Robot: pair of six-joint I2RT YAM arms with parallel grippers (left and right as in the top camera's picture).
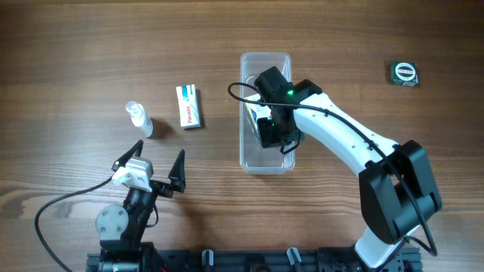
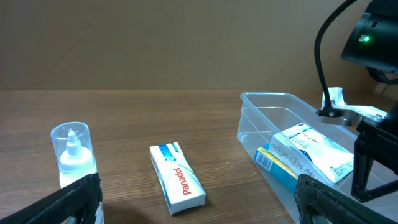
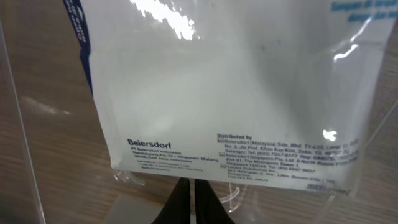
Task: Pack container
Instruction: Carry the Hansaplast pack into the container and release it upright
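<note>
Fwd of your left fingers (image 2: pixel 68 202), btwn them, a white Panadol box (image 2: pixel 178 177) lies flat on the wood table (image 1: pixel 60 75). A small clear bottle (image 2: pixel 73 152) stands upright just past the left-hand finger, apart from the box. A black-green square box (image 1: pixel 405 72) sits far off to their right & fwd.

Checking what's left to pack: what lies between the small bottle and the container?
A white Panadol box, lying flat, touching neither bottle nor container, as the overhead view shows.
</note>
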